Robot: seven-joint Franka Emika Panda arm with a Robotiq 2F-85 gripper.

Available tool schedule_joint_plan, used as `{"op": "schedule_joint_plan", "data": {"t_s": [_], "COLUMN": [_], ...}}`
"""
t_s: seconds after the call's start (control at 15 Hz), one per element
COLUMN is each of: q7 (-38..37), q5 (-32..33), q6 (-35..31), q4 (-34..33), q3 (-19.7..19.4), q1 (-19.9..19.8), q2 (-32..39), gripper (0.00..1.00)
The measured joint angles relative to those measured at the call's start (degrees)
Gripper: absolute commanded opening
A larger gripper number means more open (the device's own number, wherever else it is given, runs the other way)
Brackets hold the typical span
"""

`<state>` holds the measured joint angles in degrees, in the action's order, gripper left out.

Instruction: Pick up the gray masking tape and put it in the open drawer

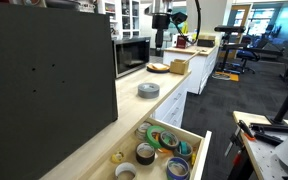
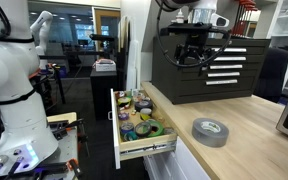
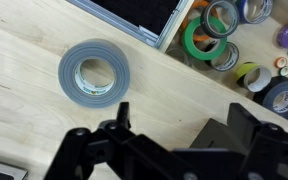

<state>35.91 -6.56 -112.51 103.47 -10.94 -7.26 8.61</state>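
Gray masking tape (image 3: pixel 94 72) lies flat on the wooden countertop (image 3: pixel 29 125) near the open drawer (image 2: pixel 147 150); above, the gripper (image 2: pixel 195 58) hangs wide open, holding nothing.

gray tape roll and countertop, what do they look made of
Gray tape roll: matte gray backing, cloth or plastic, hard to tell, wound on a pale, probably cardboard core. Countertop: light wood or wood-look laminate, with faint grain lines and low sheen.
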Motion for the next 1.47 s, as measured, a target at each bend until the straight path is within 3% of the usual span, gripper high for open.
{"op": "schedule_joint_plan", "data": {"t_s": [0.2, 0.93, 1.47], "q7": [0.00, 0.08, 1.40], "q5": [1.07, 5.88, 5.88], "q6": [-2.09, -19.71, -25.64], "q4": [1.01, 8.27, 7.94], "q3": [0.45, 2.49, 3.42], "q1": [-0.27, -0.47, -2.91], "q2": [0.87, 5.74, 11.33], "gripper": [1.00, 1.00, 1.00]}}
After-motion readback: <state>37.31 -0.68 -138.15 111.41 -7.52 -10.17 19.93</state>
